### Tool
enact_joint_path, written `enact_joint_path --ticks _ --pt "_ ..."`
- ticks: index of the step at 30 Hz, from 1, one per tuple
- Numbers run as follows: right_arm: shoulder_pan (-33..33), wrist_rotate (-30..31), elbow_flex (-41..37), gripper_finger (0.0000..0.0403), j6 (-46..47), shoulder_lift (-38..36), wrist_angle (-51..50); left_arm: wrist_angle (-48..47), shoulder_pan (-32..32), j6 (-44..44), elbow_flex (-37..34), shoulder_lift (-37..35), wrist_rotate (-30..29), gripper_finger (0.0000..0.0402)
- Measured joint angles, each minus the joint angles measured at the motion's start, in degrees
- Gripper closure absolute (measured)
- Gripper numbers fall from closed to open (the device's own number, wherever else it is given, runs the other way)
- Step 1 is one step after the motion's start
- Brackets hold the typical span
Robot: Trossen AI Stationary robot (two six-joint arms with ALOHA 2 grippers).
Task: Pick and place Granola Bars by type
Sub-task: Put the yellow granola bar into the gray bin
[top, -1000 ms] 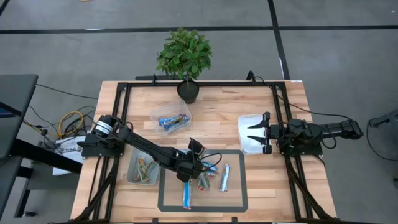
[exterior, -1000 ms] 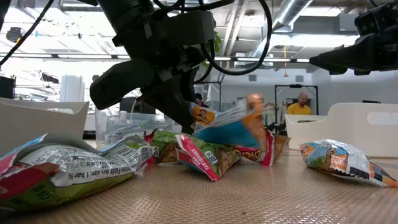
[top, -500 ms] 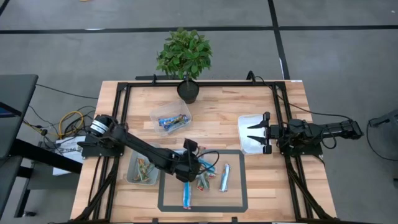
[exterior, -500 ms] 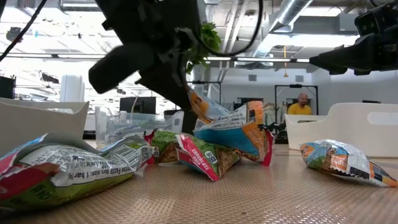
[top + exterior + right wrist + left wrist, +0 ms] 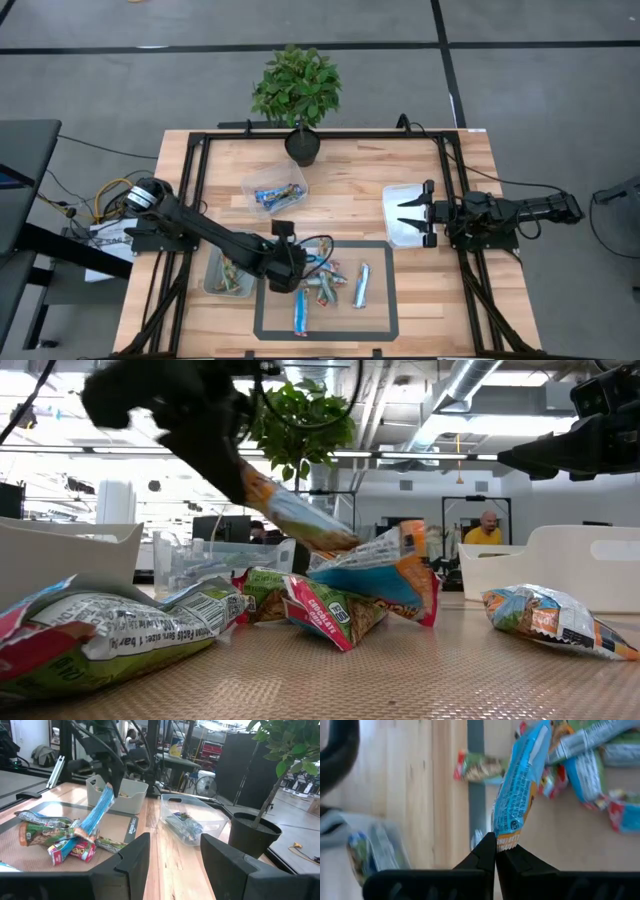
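My left gripper (image 5: 495, 847) is clamped on the crimped end of a long blue shiny-wrapped granola bar (image 5: 520, 785), my two dark fingers pressed together on that flat seal. The bar hangs off the mat, slanting from my fingertips toward the heap below, its far end just above the other bars. In the overhead view this gripper (image 5: 290, 272) sits over the left part of the dark-bordered brown mat (image 5: 375, 322), with the heap of wrapped granola bars (image 5: 325, 285) just beside it on the right. Two more blue bars lie apart from the heap on the mat, one (image 5: 361, 285) to the right and one (image 5: 300, 312) near the front edge. From table height the held bar (image 5: 290, 510) tilts down over the pile (image 5: 340, 600). The grey bin holding brown-green bars (image 5: 228, 273) is just to the left of the mat, and the clear plastic bin holding blue bars (image 5: 275, 193) is farther back, near the potted green plant (image 5: 298, 95). My right gripper (image 5: 412, 213) waits with its fingers spread apart over the white bin (image 5: 398, 232) at the table's right side.
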Motion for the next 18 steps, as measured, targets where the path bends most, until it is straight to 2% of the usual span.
enact_joint_path --ticks 6,15,18 --pt "0.0 0.0 0.0 0.0232 0.0 0.0 0.0 -6.9 -0.9 -6.5 0.0 -3.1 4.1 0.0401" --pt "0.0 0.0 0.0 0.0232 0.0 0.0 0.0 -10.4 -2.4 -10.1 0.1 -3.7 9.6 0.0401" --pt "0.0 0.0 0.0 0.0232 0.0 0.0 0.0 -14.3 -2.6 -11.8 1.5 -3.6 10.1 0.0401"
